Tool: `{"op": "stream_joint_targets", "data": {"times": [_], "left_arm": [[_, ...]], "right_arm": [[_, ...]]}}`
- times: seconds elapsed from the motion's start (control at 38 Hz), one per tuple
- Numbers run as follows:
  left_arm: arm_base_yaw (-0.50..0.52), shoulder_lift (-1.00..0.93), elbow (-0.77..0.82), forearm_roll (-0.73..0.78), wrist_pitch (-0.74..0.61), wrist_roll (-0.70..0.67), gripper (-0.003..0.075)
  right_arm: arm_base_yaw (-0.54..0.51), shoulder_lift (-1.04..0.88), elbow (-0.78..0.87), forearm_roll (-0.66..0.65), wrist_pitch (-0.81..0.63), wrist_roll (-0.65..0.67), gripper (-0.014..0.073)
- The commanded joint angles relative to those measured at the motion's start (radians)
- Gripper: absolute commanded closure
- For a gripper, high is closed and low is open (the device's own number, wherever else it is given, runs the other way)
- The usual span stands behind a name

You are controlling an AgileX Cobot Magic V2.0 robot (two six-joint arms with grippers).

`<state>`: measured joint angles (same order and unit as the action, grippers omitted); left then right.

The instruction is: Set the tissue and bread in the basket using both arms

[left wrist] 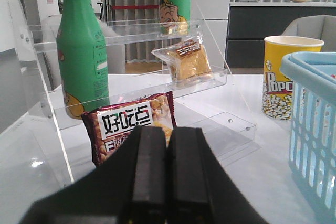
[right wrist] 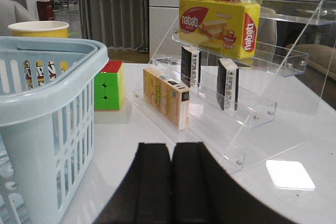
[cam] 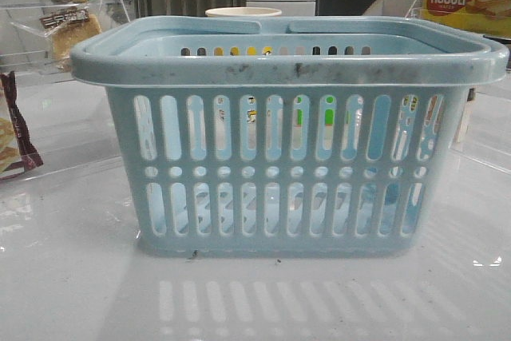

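Note:
The pale blue basket (cam: 287, 141) stands in the middle of the table; it also shows in the left wrist view (left wrist: 315, 129) and the right wrist view (right wrist: 47, 103). The bread (left wrist: 190, 62), in a clear bag, leans on a step of the left acrylic shelf, beyond my left gripper (left wrist: 167, 135), which is shut and empty; the bread also shows in the front view (cam: 72, 33). My right gripper (right wrist: 171, 150) is shut and empty beside the basket. Two slim black packets (right wrist: 190, 65) (right wrist: 228, 83) stand on edge on the right shelf; I cannot tell whether either is the tissue.
A maroon-edged snack packet (left wrist: 131, 129) leans just ahead of the left gripper, a green bottle (left wrist: 81, 51) behind it. A popcorn cup (left wrist: 289, 77) stands behind the basket. On the right are a Rubik's cube (right wrist: 108, 85), a tan box (right wrist: 165, 97) and the nabati box (right wrist: 220, 19).

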<state>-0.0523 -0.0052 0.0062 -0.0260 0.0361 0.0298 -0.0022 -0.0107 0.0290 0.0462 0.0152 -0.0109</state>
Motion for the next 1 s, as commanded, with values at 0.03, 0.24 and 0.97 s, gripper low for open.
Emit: {"op": "stream_joint_targets", "data": {"times": [0.03, 0.24, 0.97], "left_arm": [[-0.006, -0.017, -0.007, 0.0, -0.147, -0.009, 0.063], [-0.006, -0.015, -0.133, -0.003, -0.157, -0.009, 0.063], [-0.006, 0.393, -0.71, -0.003, 0.379, -0.009, 0.063]], "right_arm": [[-0.006, -0.018, -0.003, 0.0, -0.114, -0.007, 0.054], [-0.006, -0.018, -0.121, 0.0, -0.053, -0.007, 0.054], [-0.006, 0.375, -0.763, -0.013, 0.479, -0.007, 0.054]]}}
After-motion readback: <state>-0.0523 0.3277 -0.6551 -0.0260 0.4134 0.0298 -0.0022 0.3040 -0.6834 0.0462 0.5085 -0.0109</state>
